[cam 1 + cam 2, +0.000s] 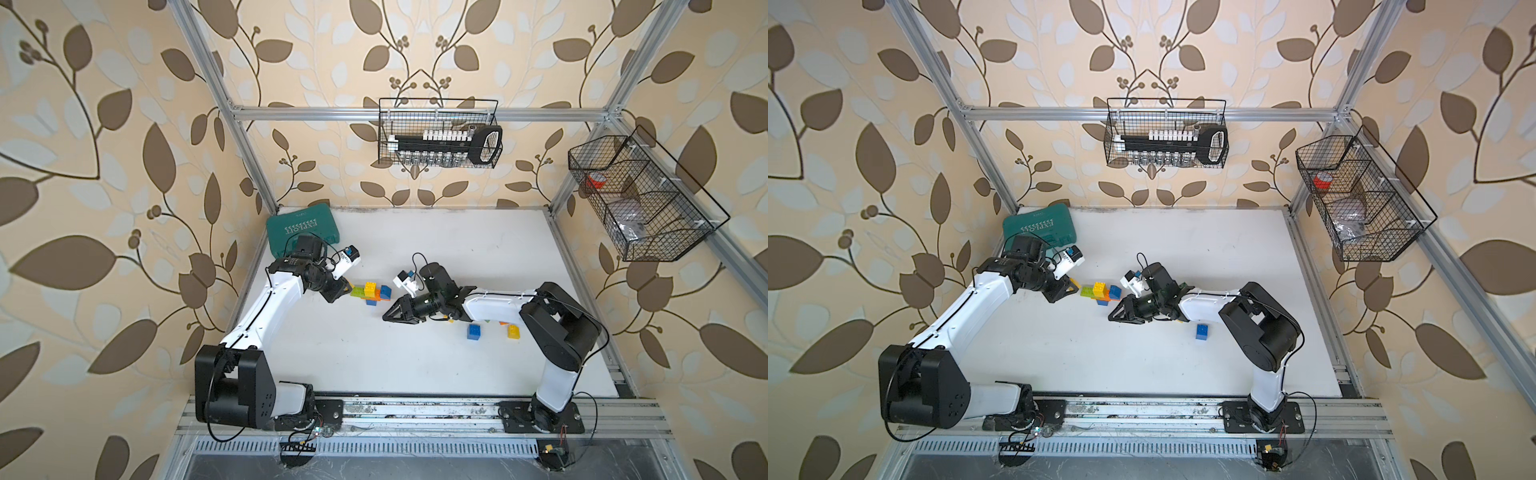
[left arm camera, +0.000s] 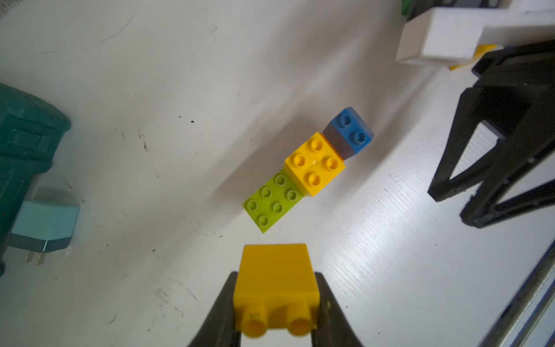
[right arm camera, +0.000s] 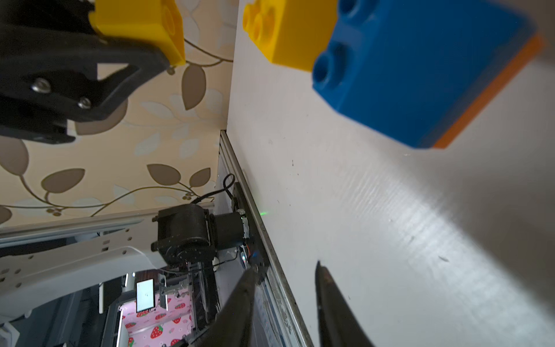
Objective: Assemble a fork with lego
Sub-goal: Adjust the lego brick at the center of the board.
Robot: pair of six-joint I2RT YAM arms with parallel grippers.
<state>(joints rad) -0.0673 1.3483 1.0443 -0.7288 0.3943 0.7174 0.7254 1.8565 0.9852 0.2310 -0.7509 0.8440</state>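
Observation:
A partly built lego row lies mid-table: green plate point(image 1: 356, 292) point(image 2: 273, 199), yellow brick point(image 1: 370, 288) point(image 2: 313, 163) and blue brick point(image 1: 385, 291) point(image 2: 351, 129) on an orange plate point(image 3: 486, 90). My left gripper point(image 1: 347, 287) point(image 2: 276, 275) is shut on another yellow brick point(image 2: 276, 282) point(image 3: 144, 27), held just off the row's green end, studs toward the wrist camera. My right gripper point(image 1: 386, 317) point(image 3: 286, 264) hovers low beside the blue end, turned on its side. Its fingertips stand a little apart with nothing between them.
Loose blue brick point(image 1: 473, 331) and yellow brick point(image 1: 513, 331) lie near the right arm. A teal tool case point(image 1: 301, 226) sits at the back left corner, with a pale plug adapter point(image 2: 45, 225) beside it. Two wire baskets point(image 1: 440, 133) hang on the walls.

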